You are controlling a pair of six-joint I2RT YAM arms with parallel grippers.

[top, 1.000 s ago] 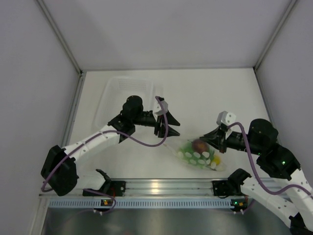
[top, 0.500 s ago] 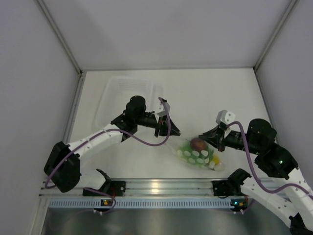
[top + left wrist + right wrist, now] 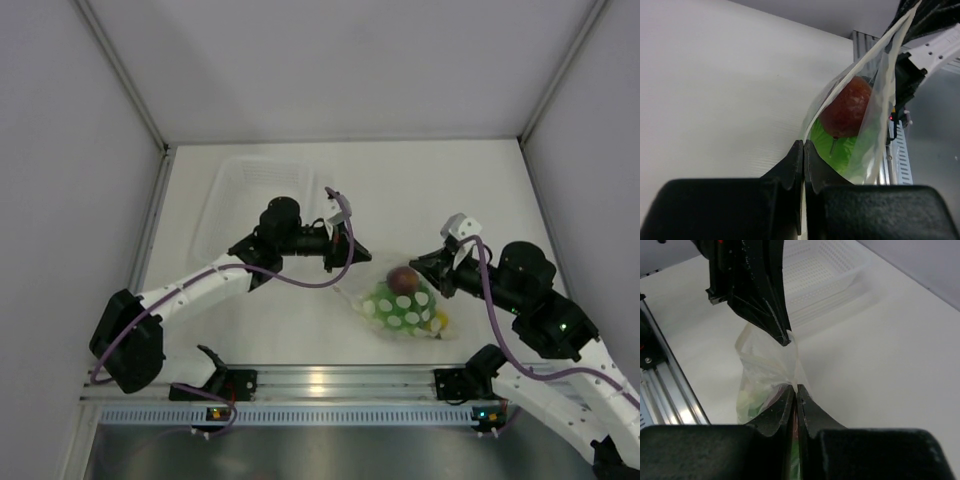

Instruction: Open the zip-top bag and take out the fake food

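Left hand [image 3: 357, 256] and right hand [image 3: 425, 268] each clenched a lip of the crinkly, clear, white-dotted zip-top bag [image 3: 400, 310] between them, near the white surface [image 3: 450, 190]'s front. Slick film might slip free, or the dark red toy fruit [image 3: 847, 112] spill.

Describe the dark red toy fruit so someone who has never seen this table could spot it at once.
On the white table, look toward the near edge for the clear zip-top bag printed with white dots. The fruit sits inside, at the bag's far end. It is the only dark red, round piece; beside it are a green leaf and a yellow piece.
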